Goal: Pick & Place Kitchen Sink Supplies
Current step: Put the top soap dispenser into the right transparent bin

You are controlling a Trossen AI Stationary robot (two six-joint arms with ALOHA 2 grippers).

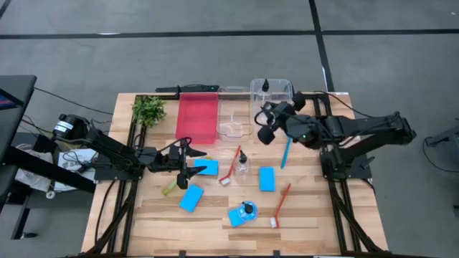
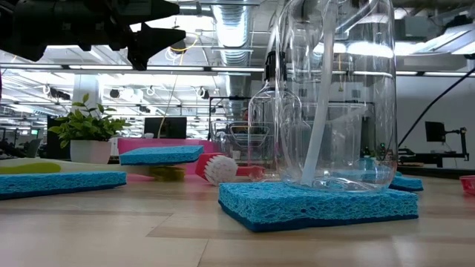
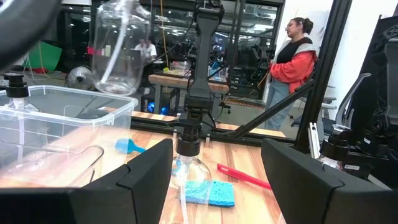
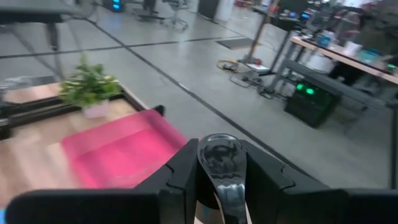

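step: place, 1 bottle in transit | right gripper (image 1: 267,123) pinching a clear bottle (image 4: 221,163) by its black cap, held over the clear trays (image 1: 234,115) | left gripper (image 1: 188,163) jaws spread, holding nothing, just beside a blue sponge (image 1: 206,167) | next: lower bottle into tray, release; other supplies lie loose on table

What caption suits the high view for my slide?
Right pincer holds a clear bottle above the clear tray; left pincer waits open.

Left gripper (image 1: 188,164) low over table, fingers wide apart (idle), right gripper (image 4: 221,163) raised, clamped.
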